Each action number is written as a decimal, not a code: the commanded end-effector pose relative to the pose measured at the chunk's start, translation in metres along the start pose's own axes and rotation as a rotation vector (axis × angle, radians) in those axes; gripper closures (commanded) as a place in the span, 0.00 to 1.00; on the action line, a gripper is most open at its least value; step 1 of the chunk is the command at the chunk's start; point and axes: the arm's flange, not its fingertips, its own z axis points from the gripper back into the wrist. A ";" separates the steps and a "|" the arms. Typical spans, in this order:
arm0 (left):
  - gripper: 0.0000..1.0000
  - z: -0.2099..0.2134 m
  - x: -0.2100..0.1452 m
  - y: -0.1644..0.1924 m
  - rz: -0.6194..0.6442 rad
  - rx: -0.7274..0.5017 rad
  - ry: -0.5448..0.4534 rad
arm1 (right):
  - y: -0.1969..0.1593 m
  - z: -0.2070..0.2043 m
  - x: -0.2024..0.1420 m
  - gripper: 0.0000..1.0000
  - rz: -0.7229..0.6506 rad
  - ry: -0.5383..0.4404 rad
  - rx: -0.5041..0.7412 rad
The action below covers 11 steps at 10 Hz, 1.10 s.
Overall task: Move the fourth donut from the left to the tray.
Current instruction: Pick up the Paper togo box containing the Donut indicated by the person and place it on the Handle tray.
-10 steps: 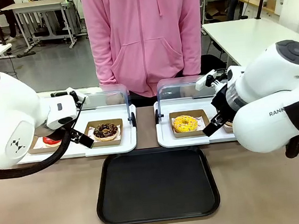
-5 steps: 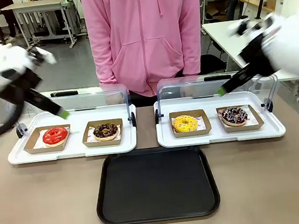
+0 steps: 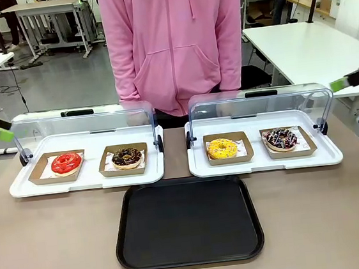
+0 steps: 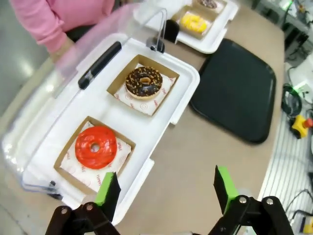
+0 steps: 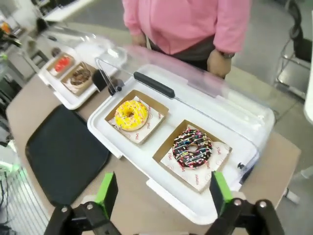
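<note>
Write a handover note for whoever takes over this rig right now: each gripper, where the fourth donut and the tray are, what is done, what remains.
Left gripper: open, empty, held up by the left end of the table.
Right gripper: open, empty, held up by the right end, clear of the donuts.
Fourth donut: in its cardboard holder, rightmost spot on the right white tray, clear lid raised.
Black tray: bare, near middle of the table.
Done: no donut moved yet.
Left: pick up the fourth donut, probably by its holder, and set it on the black tray.

The fourth donut (image 3: 281, 138) lies on the white tray (image 3: 199, 166) behind the black tray (image 3: 187, 223).
</note>
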 end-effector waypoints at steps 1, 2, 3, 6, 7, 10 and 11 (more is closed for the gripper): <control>0.00 0.013 -0.028 0.027 -0.033 -0.048 -0.065 | -0.038 0.013 -0.018 0.00 0.033 -0.087 0.111; 0.00 0.024 -0.046 0.035 -0.034 -0.042 -0.102 | -0.051 0.020 -0.030 0.00 0.053 -0.119 0.139; 0.00 0.034 -0.063 0.043 -0.038 -0.036 -0.140 | -0.059 0.025 -0.039 0.00 0.072 -0.136 0.148; 0.00 0.054 -0.095 0.054 -0.051 -0.028 -0.225 | -0.071 0.038 -0.060 0.00 0.101 -0.206 0.159; 0.00 0.055 -0.099 0.055 -0.051 -0.032 -0.240 | -0.075 0.042 -0.065 0.00 0.104 -0.226 0.166; 0.00 0.056 -0.103 0.053 -0.079 -0.019 -0.256 | -0.084 0.042 -0.070 0.00 0.091 -0.248 0.165; 0.00 0.056 -0.102 0.054 -0.083 -0.019 -0.254 | -0.086 0.042 -0.070 0.00 0.084 -0.251 0.162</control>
